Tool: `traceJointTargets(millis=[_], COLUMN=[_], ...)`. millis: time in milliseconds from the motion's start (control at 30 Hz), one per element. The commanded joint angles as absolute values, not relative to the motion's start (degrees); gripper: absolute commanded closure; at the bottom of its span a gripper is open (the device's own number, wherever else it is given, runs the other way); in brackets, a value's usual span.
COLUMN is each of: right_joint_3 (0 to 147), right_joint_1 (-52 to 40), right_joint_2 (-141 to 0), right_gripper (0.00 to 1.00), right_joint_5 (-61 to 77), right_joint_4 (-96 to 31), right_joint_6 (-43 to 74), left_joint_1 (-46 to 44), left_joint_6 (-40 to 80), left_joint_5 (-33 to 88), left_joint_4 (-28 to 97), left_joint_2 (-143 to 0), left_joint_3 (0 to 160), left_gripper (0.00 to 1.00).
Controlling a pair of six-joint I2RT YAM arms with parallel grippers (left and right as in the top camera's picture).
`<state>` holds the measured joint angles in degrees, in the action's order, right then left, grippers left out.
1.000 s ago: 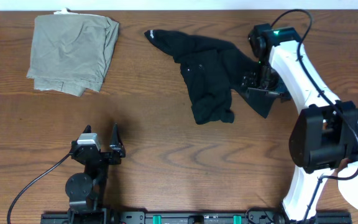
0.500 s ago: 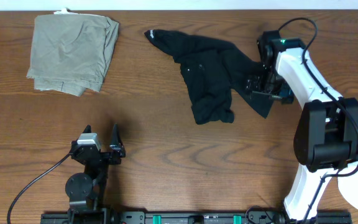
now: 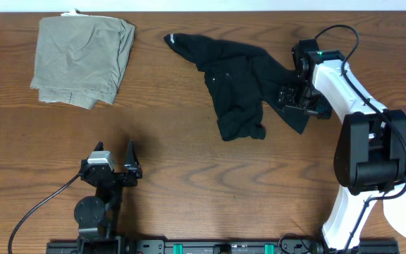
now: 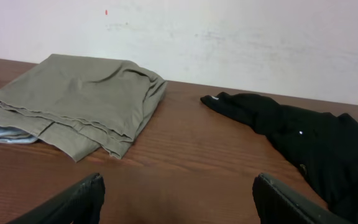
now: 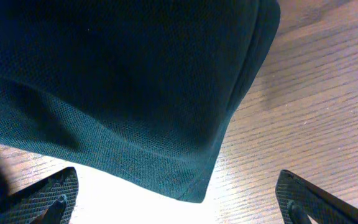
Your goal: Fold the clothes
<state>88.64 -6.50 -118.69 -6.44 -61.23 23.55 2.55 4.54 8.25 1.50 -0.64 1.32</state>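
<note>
The black garment [image 3: 235,88] lies crumpled on the wooden table [image 3: 189,176], off to the right of the folded khaki garment [image 3: 83,60] and well apart from it, at about the same depth on the table. It is a soft, dark heap. One narrow end stretches back toward the khaki garment, and a lumpy tail hangs toward the near side. Up close the cloth [image 5: 117,81] shows a fine knit and a stitched hem coming to a corner.

The right gripper [image 3: 298,99] stands at the heap's edge farthest from the khaki garment. Its fingers are spread wide on either side of that hemmed corner and pinch nothing. The left gripper [image 3: 115,148] sits nearer than the khaki garment, also spread apart and empty.

From above, the right arm covers the garment's far edge. The low left-wrist view cuts the black cloth [image 4: 309,140] off at the frame's side. A tiny white speck shows on it, but I cannot read any print, nor tell what sort of garment it is
</note>
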Motion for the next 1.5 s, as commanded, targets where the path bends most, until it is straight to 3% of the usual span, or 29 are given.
traceJointTargets(millis=[0,200,533,800,1200,1467], right_joint_3=[88.0,88.0,88.0,88.0,88.0,88.0], right_joint_1=[-6.0,-6.0,-5.9,-5.9,-5.9,-5.9], right_joint_2=[-119.2,-119.2,-119.2,-119.2,-119.2,-119.2], right_gripper=[0.01,0.02,0.07,0.01,0.01,0.13], right_joint_5=[-2.4,6.5,7.7,-7.2,-6.5,-5.6], right_joint_4=[-61.2,-60.5,-60.7,-59.9,-58.4,-57.4], right_joint_6=[20.5,15.5,12.6,7.7,-5.7,-6.3], left_joint_1=[2.8,2.8,2.8,2.7,2.7,2.8], left_joint_6=[5.0,5.0,5.0,5.1,5.1,5.1], left_joint_5=[9.4,9.4,9.4,10.0,10.0,10.0], left_joint_4=[3.4,3.4,3.2,3.2,3.2,3.2], left_joint_2=[-0.6,-0.6,-0.6,-0.6,-0.6,-0.6], left_joint_3=[0.3,0.3,0.3,0.3,0.3,0.3], left_gripper=[0.22,0.22,0.22,0.22,0.22,0.22])
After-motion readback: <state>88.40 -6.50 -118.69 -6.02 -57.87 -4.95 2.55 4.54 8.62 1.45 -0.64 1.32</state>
